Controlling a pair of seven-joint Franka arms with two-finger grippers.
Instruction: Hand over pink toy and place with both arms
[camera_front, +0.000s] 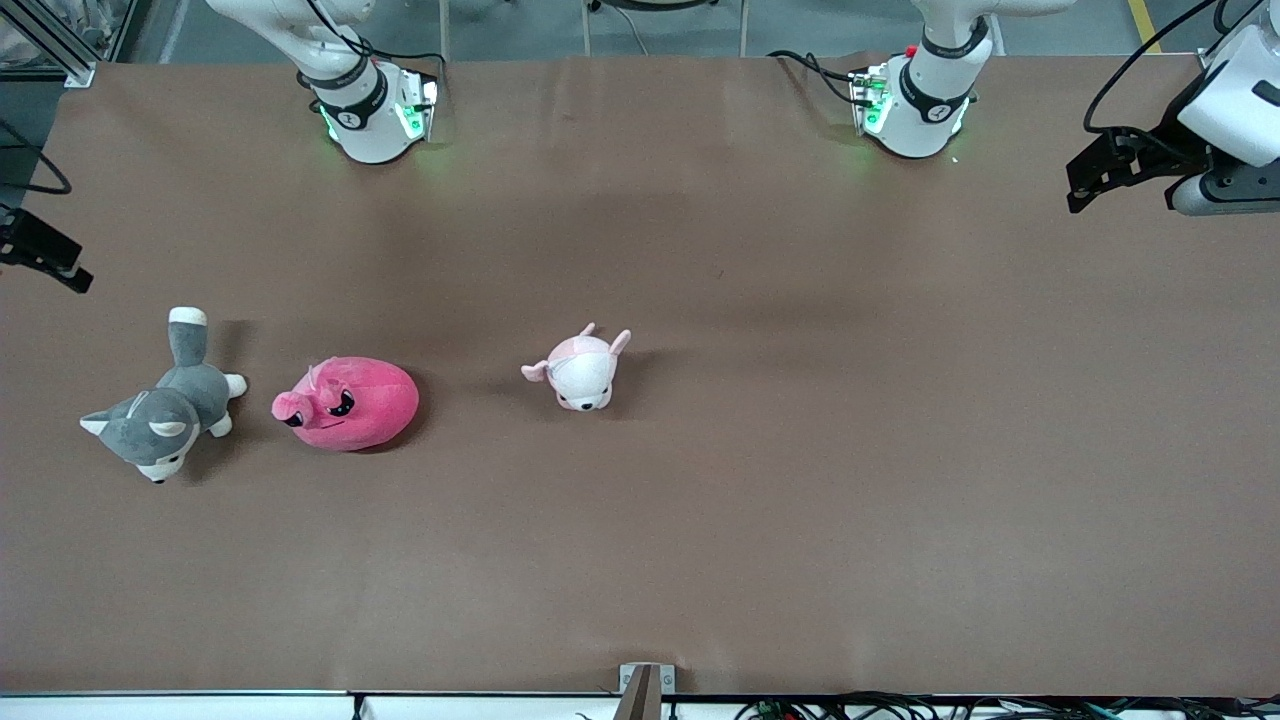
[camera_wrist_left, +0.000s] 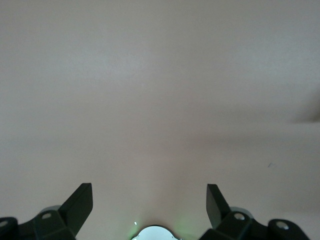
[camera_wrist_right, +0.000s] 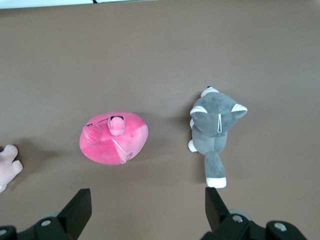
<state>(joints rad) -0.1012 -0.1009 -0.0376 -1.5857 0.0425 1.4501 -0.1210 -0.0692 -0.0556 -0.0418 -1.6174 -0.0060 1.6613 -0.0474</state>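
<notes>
The pink toy (camera_front: 350, 402) is a round hot-pink plush with black angry eyes. It lies on the brown table toward the right arm's end, and also shows in the right wrist view (camera_wrist_right: 114, 137). My right gripper (camera_wrist_right: 147, 192) is open and empty, high over the table beside the toy. In the front view only a black part of it (camera_front: 45, 255) shows at the edge. My left gripper (camera_wrist_left: 148, 187) is open and empty over bare table at the left arm's end. It shows at the front view's edge (camera_front: 1090, 185).
A grey-and-white plush animal (camera_front: 165, 405) lies beside the pink toy, closer to the table's end, and shows in the right wrist view (camera_wrist_right: 215, 125). A small pale pink-and-white plush with ears (camera_front: 583, 370) lies near the table's middle. The brown table (camera_front: 800, 450) is otherwise bare.
</notes>
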